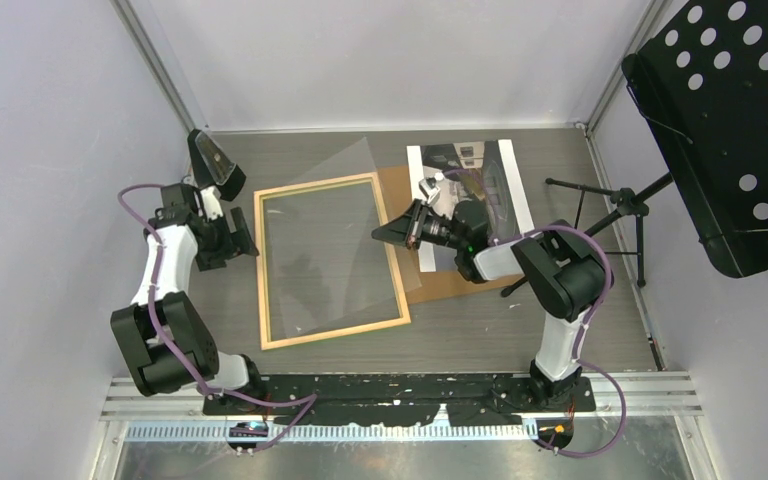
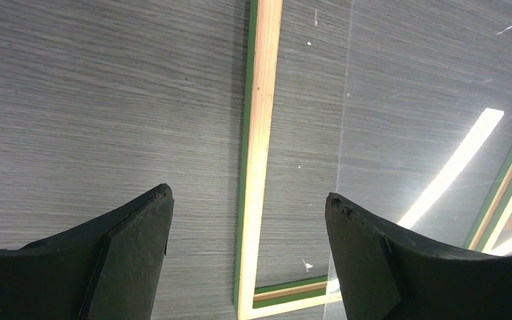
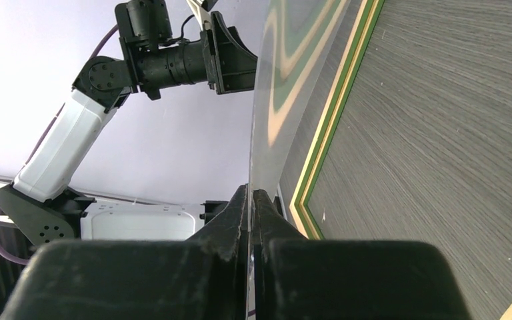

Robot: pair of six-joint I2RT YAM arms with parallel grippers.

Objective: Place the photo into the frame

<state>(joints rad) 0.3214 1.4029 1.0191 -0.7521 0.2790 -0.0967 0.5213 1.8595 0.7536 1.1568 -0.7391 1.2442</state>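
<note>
The big shiny grey photo with white bands (image 1: 465, 158) lies upper right on the surface (image 1: 460, 335), nearest the right claw (image 3: 250, 195), which pinches the thin clear sheet (image 3: 270, 113) over the long light-wood frame (image 1: 332, 328) in the middle, while the left claw (image 2: 249, 200) gapes wide, empty.

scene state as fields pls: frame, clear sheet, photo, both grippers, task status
frame: flat on table, wooden back up, left of centre
clear sheet: tilted over the frame, right edge pinched
photo: far right, lying on brown backing board, partly hidden by right arm
left gripper: open, holding nothing, by the frame's left rail
right gripper: shut on the clear sheet's edge
task status: photo not yet in frame
</note>
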